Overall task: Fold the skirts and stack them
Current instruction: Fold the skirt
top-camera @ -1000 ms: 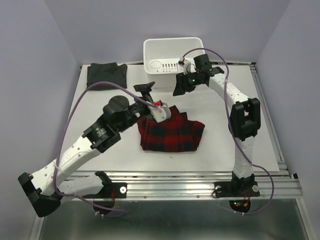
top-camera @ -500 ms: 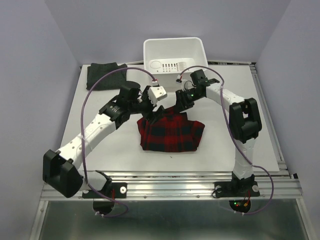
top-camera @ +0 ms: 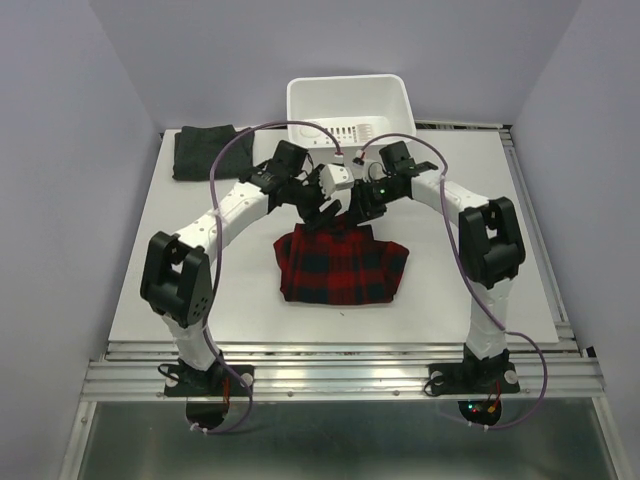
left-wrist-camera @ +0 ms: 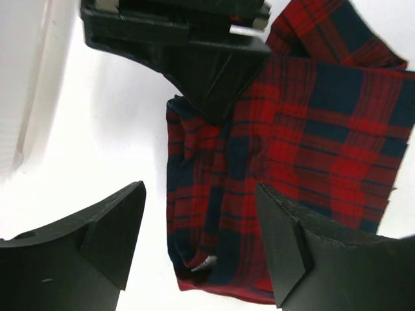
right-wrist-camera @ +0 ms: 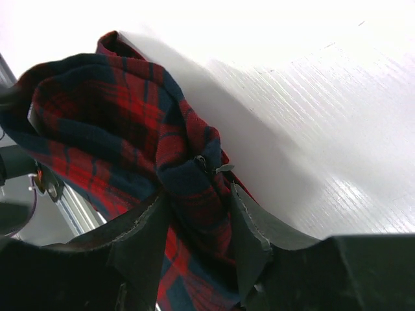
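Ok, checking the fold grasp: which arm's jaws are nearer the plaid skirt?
Right. The right arm has its jaws part open around the plaid skirt at its far edge; the left arm holds its jaws open just above that edge.

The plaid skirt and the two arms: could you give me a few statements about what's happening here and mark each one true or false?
1. The right gripper has its jaws around the plaid skirt. True.
2. The left gripper grips it. False: its fingers stand open, gripping nothing.
3. The grey skirt lies inside the white tub. False: it lies folded on the table, left of the tub.
4. The two skirts lie apart. True.
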{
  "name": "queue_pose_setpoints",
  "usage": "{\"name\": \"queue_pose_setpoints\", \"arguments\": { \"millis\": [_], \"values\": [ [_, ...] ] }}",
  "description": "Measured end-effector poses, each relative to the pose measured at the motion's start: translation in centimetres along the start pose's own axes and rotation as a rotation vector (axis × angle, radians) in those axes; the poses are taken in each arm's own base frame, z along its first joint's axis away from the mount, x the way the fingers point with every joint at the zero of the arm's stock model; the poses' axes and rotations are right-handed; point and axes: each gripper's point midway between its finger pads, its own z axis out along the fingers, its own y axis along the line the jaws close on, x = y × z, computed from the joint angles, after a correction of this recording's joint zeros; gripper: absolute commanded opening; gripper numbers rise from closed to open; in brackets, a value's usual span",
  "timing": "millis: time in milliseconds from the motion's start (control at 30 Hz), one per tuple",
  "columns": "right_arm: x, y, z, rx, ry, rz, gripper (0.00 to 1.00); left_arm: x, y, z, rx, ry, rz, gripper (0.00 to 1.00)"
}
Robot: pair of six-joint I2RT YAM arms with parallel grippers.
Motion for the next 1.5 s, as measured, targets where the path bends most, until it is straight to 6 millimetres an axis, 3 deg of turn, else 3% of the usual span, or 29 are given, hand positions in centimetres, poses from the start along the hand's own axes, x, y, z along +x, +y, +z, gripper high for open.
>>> {"name": "queue_pose_setpoints", "arguments": {
  "millis": [200, 400, 600, 667, 700, 733, 800, 967, 1133, 1333, 1500],
  "values": [
    [-0.8, 0.7, -0.5, -0.004, -0.027, 0.002, 0.44, 3.1, -0.3, 1.9, 0.049, 0.088, -0.023, 0.79],
    [-1.0, 0.9, -0.6, -0.007, -0.036, 0.015, 0.32, 4.0, -1.0, 2.0, 0.089, 0.116, -0.013, 0.74],
    [-1.2, 1.0, -0.6, -0.016, -0.041, 0.022, 0.11, 4.6, -1.9, 1.9, 0.131, 0.131, -0.002, 0.48],
    [-1.2, 1.1, -0.6, -0.018, -0.042, 0.026, 0.03, 4.8, -2.2, 1.8, 0.149, 0.138, 0.0, 0.29],
    [-1.2, 1.1, -0.5, -0.018, -0.043, 0.033, 0.01, 4.9, -2.4, 1.8, 0.157, 0.141, -0.001, 0.22],
    [-1.2, 1.1, -0.5, -0.019, -0.043, 0.033, 0.01, 5.0, -2.5, 1.8, 0.163, 0.144, 0.0, 0.1],
    [-1.2, 1.2, -0.6, -0.019, -0.044, 0.035, 0.01, 5.2, -2.6, 1.8, 0.172, 0.149, 0.002, 0.0],
    [-1.0, 1.6, -1.3, -0.007, -0.053, 0.02, 0.01, 5.5, -2.2, 1.3, 0.175, 0.137, -0.02, 0.0],
    [-1.2, 2.1, -2.6, 0.016, -0.07, -0.032, 0.01, 5.7, -1.8, -0.4, 0.155, 0.11, -0.038, 0.0],
    [-0.6, 2.5, -3.3, 0.038, -0.069, -0.073, 0.01, 4.5, -2.5, -3.0, 0.134, 0.031, -0.018, 0.0],
    [0.6, 2.0, -2.9, 0.041, -0.042, -0.064, 0.01, 3.7, -1.8, -3.5, 0.088, -0.005, -0.024, 0.0]
  ]
}}
